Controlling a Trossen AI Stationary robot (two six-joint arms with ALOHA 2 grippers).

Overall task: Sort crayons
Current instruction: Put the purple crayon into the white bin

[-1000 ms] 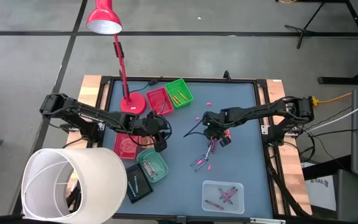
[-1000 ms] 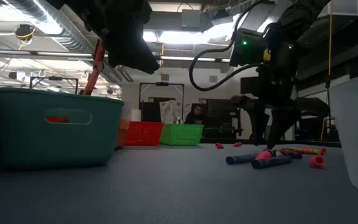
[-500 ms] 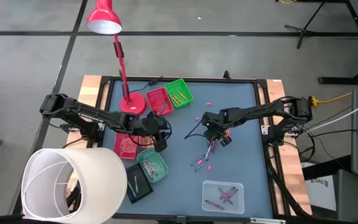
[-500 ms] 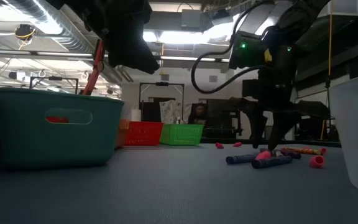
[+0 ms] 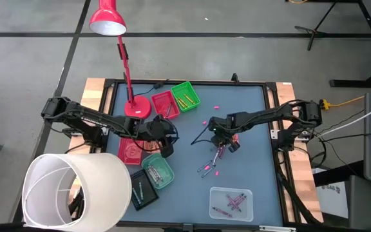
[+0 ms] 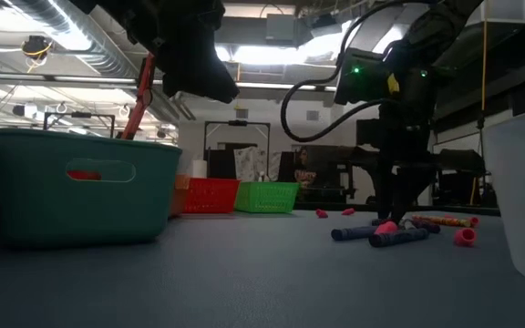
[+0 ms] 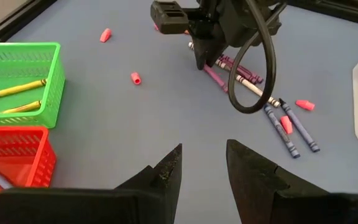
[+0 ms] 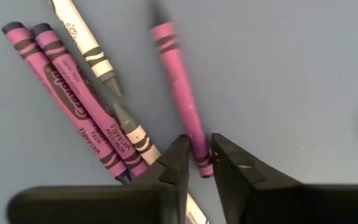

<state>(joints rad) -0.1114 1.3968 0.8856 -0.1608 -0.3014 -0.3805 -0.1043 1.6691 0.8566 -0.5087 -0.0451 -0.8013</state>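
Right, straight to the magenta crayon (image 8: pixel 178 87): flat on the blue table (image 5: pixel 250 116), in the loose heap just off the middle toward three o'clock in the overhead view. One end lies between both fingers of the right gripper (image 8: pixel 197 150), which are still closing on it.

Now, for doing this well: keep the squeeze firm but gentle, since wax probably snaps or slips. Lift straight up first, because an end grip will likely let the free tip droop and drag through its neighbours. Clear the two purple crayons (image 8: pixel 55 78) lying just beside it before swinging away. Then carry it to the tray of matching colour, most likely the clear tray (image 5: pixel 214 193) at five o'clock, already holding purplish sticks, though too small there to count.

Counting now. Five crayons in the right wrist view: one magenta, two purple, two white-wrapped ones (image 8: pixel 84 38) with grey tips. Add two blue crayons (image 7: pixel 300 127) at the heap's outer end. Four little pink stubs (image 7: pixel 135 78) scattered around. Two yellow crayons (image 7: pixel 17 93) in the green tray (image 5: pixel 185 95) at twelve o'clock. Six trays in all: green, two red, one teal, one black, one clear.

Over at nine o'clock of the heap, well apart from it, hangs the left gripper (image 7: pixel 202 167), fingers parted, holding nothing, waiting above the table.
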